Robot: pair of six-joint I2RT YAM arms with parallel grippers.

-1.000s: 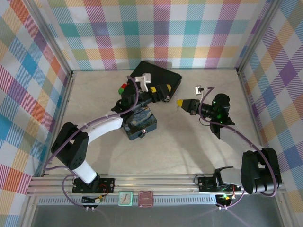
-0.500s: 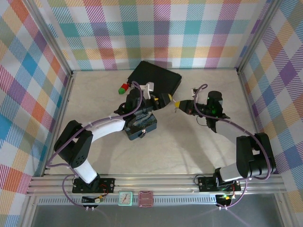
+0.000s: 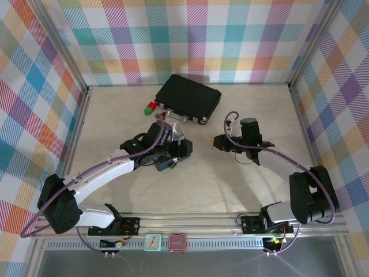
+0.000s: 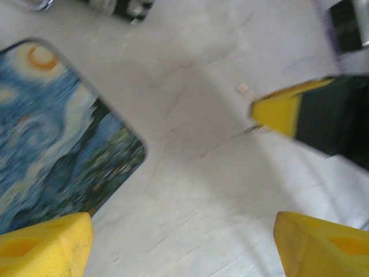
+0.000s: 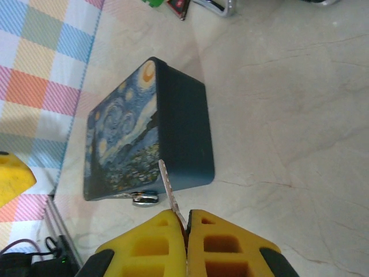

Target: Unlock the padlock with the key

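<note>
In the right wrist view, my right gripper (image 5: 187,222) is shut on the key (image 5: 169,190), whose thin blade sticks out toward the blue starry tin (image 5: 150,133). The small silvery padlock (image 5: 145,199) hangs at the tin's lower edge, just left of the key tip and apart from it. From above, the right gripper (image 3: 216,141) sits to the right of the tin (image 3: 166,163). My left gripper (image 3: 176,151) hovers over the tin, open. Its yellow fingertips (image 4: 46,242) stand wide apart over bare table, with the tin (image 4: 57,138) to their left.
A black case (image 3: 189,98) with silver latches lies at the back. Red and green blocks (image 3: 151,107) sit at its left corner. Checked walls close in the table on three sides. The right gripper's yellow and black finger (image 4: 300,112) shows in the left wrist view.
My left gripper has drawn back from the black case and now sits over the tin, its arm swung out to the left. My right gripper has come down with the key.
</note>
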